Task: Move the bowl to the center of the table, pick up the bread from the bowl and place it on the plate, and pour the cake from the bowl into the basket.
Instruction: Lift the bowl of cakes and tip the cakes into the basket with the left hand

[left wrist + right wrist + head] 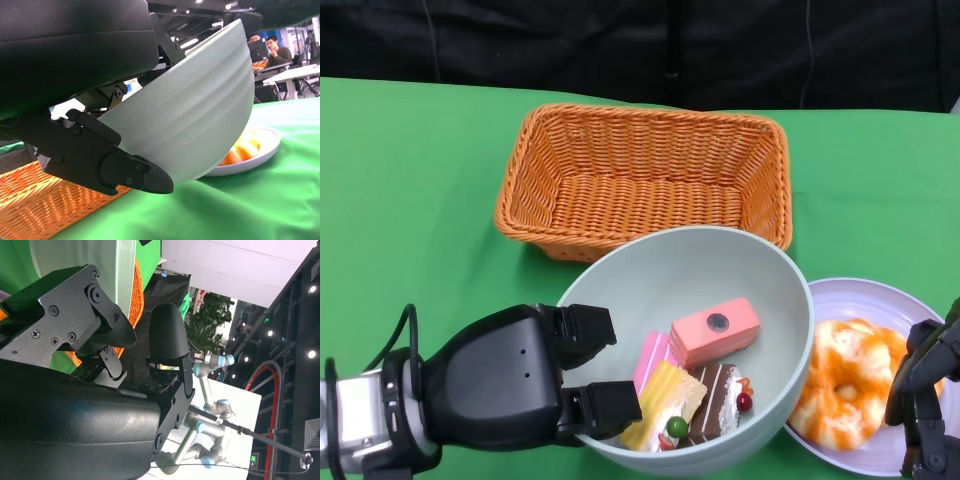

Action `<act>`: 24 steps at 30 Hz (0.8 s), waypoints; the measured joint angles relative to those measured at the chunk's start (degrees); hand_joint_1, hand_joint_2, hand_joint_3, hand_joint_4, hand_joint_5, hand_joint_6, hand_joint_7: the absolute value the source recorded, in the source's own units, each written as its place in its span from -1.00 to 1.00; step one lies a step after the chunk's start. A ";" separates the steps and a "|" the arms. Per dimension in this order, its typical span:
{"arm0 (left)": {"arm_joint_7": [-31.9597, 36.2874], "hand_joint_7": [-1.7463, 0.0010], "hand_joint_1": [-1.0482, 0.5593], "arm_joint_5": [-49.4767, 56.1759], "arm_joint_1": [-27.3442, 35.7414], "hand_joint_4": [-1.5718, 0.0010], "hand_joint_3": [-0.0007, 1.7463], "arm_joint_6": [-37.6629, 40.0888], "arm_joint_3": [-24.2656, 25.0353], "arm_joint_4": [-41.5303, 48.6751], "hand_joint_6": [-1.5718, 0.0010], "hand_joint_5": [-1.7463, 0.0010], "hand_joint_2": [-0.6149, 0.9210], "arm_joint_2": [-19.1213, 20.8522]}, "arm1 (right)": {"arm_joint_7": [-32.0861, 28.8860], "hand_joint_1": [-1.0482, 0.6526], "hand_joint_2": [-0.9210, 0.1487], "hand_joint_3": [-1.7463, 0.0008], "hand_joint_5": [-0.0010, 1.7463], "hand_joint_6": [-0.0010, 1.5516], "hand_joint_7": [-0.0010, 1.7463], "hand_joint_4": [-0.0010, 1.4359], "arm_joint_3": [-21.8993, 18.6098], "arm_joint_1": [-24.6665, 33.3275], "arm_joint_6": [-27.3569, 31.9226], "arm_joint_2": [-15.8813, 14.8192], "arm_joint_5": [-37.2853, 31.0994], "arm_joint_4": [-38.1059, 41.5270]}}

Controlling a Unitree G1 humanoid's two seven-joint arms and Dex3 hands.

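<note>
Two of the three steps look finished to us, with one left. We see the pale green ceramic bowl lifted off the green-covered desk, gripped at its near rim by our black left hand, with fingers hooked over the edge; in the left wrist view its underside hangs clear above the cloth. It sits mid-desk, just in front of the orange woven wicker basket, its far rim overlapping the basket's near wall. The round orange-and-white glazed bread already rests on the pale lilac plate, to the right of the bowl. Several small colourful cake pieces lie in the bowl, so the pour into the basket is not yet done. Our right hand hovers at the plate's right edge, holding nothing that we can see; how far its fingers are apart we cannot tell. The basket's near wall is what the bowl must clear, we judge.
</note>
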 measured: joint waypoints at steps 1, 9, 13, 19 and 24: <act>-0.68 -0.90 -0.11 0.00 0.42 -0.29 -0.30 -0.23 0.56 -0.09 0.02 -1.00 0.79 0.00 | 0.00 0.33 -0.22 -0.60 1.00 -0.13 0.89 0.24 0.02 -0.09 0.00 0.00 -0.03 0.00; -3.44 -0.79 -0.11 -0.20 2.19 -0.28 -0.22 -1.93 3.86 -1.04 -0.02 -1.00 0.71 -0.59 | -0.05 0.32 -0.20 -0.59 1.00 -0.13 0.90 0.24 0.11 -0.11 -0.07 0.03 -0.10 0.00; -6.53 -0.71 -0.11 -3.61 5.79 -0.28 -0.16 -2.51 7.09 -4.29 -0.05 -1.00 0.65 -0.40 | -0.21 0.31 -0.21 -0.58 1.00 -0.13 0.90 0.24 0.27 0.23 -0.13 0.12 -0.21 0.00; -18.44 -0.88 -0.13 -16.07 12.89 -0.27 -0.08 -2.89 13.67 -12.87 0.02 -1.00 0.53 2.07 | -0.71 0.35 -0.19 -0.62 1.00 -0.14 0.89 0.22 0.41 0.05 -0.49 0.21 -1.59 0.16; -26.23 -0.89 -0.13 -20.57 15.50 -0.28 -0.07 -3.04 17.66 -16.18 0.01 -1.00 0.51 1.93 | -0.69 0.35 -0.18 -0.64 1.00 -0.15 0.89 0.21 0.60 -0.22 -0.61 0.20 -1.65 0.25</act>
